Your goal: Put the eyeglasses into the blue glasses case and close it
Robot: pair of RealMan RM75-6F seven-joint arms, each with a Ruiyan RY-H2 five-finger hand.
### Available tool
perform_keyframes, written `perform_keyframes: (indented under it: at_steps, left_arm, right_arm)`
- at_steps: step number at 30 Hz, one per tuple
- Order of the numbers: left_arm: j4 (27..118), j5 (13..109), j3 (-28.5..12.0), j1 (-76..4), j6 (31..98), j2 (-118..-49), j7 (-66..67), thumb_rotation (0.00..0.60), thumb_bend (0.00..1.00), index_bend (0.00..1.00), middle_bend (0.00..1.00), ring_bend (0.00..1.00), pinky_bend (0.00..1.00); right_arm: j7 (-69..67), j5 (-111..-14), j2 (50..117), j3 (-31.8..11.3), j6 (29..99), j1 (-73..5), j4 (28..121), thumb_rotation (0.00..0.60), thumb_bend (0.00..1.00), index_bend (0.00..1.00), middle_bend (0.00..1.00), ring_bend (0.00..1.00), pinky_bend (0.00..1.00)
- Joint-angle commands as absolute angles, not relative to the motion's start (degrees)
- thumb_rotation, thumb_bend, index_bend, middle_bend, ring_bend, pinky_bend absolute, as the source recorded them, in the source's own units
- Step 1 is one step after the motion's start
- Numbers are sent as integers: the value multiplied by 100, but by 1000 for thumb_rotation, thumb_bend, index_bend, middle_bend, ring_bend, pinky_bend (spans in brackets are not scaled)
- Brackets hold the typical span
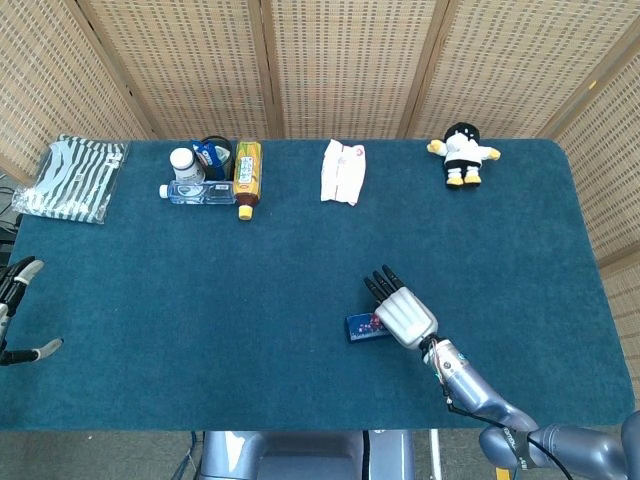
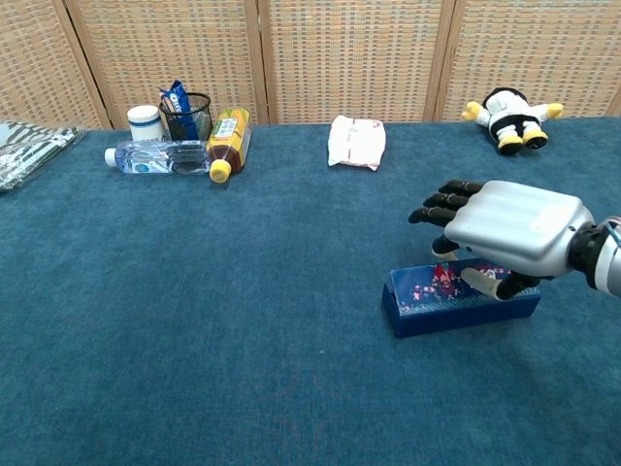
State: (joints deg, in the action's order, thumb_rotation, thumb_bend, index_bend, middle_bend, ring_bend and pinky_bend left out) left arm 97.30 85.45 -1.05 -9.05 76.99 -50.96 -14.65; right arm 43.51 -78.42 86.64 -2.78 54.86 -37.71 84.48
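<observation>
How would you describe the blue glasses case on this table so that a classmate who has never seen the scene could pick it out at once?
Start from the blue-carpeted table and look at its near half, right of centre, under the robot's right hand. There lies the blue glasses case, a long, closed box. Its floral-printed lid sets it apart; everything else sits along the far edge.

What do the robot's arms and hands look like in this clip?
The right hand has a ribbed silver-white back shell, black fingers and a pale thumb. Its wrist is dark with thin red and white wires, and the right arm is metallic grey-blue. The left hand barely shows at the head view's edge: dark fingers with pale tips.
</observation>
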Motion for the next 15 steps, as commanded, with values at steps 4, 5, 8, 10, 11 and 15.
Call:
perform_keyframes:
  at_steps: [4, 5, 8, 10, 11, 15]
  left_arm:
    - [9732, 8550, -102, -903, 7703, -5100, -1461, 600, 0, 0, 0, 0, 0]
    - [9733, 8554, -101, -903, 7704, -5100, -1461, 600, 0, 0, 0, 0, 0]
    - [9738, 8563, -100, -896, 7721, -5090, -1472, 600, 0, 0, 0, 0, 0]
    - [9735, 8569, -97, -893, 7726, -5091, -1475, 600, 0, 0, 0, 0, 0]
    - [9734, 8573, -95, -893, 7727, -5091, -1476, 600, 0, 0, 0, 0, 0]
    - [9736, 8587, -89, -890, 7733, -5087, -1478, 600, 0, 0, 0, 0, 0]
  right_arm:
    - [4173, -8116, 8709, -276, 5748, -3769, 8346, 600, 414, 34, 0, 0, 0]
    - [4152, -8154, 8716, -282, 5802, -3762, 8331, 600, 414, 26, 0, 0, 0]
    - [4070, -8287, 8699, -308, 6025, -3716, 8361, 600, 414, 8, 0, 0, 0]
    - [3971, -8332, 8630, -323, 6110, -3689, 8478, 600, 414, 5, 0, 0, 0]
    - [3914, -8341, 8578, -334, 6145, -3674, 8568, 600, 413, 5, 0, 0, 0]
    - [3760, -8249, 8242, -352, 6124, -3624, 9062, 600, 316, 4, 0, 0, 0]
